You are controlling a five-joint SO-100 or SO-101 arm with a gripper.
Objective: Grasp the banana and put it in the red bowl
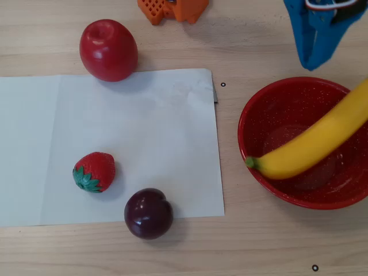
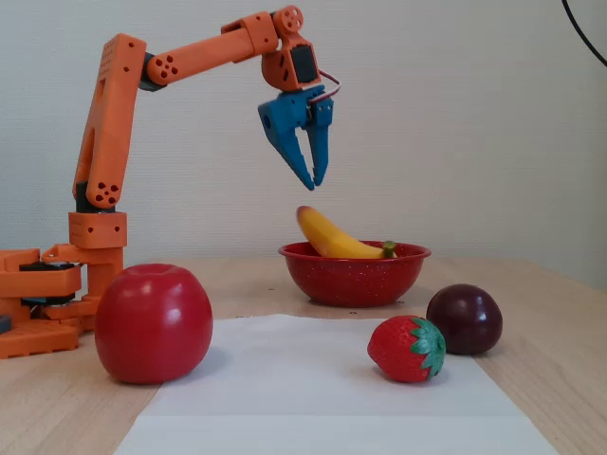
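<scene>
Your jaws point(image 2: 314, 180) hang in the air with nothing between them; the two blue fingers point(image 1: 313, 49) stand close together, tips nearly meeting, with only a narrow gap visible in the fixed view. In the overhead view they enter at the top right edge, pointing down toward the bowl's far rim.

Below the jaws, the banana point(image 1: 313, 141) lies in the red bowl point(image 2: 353, 275), clear of the fingers. In the overhead view it runs diagonally across the bowl: its green stem end rests on the rim at the side nearer the paper, and its other end rises past the opposite rim and out of the picture at the right edge. In the fixed view the banana point(image 2: 327, 239) shows above the rim, one end tilted up on the left, directly under your jaws, and the small green stem sitting at the rim to the right.

The rest sits well away from the jaws, on the worktop point(image 1: 264, 241). A white sheet of paper point(image 1: 144, 132) lies left of the bowl in the overhead view. On it rests a strawberry point(image 1: 94, 171), and a dark plum point(image 1: 149, 213) sits at the sheet's lower edge, partly off the paper. A red apple point(image 1: 108, 50) stands just beyond the sheet's top edge, touching or just overlapping it. The orange arm point(image 2: 114, 123) reaches up from its base point(image 2: 43, 294) at the left of the fixed view.
</scene>
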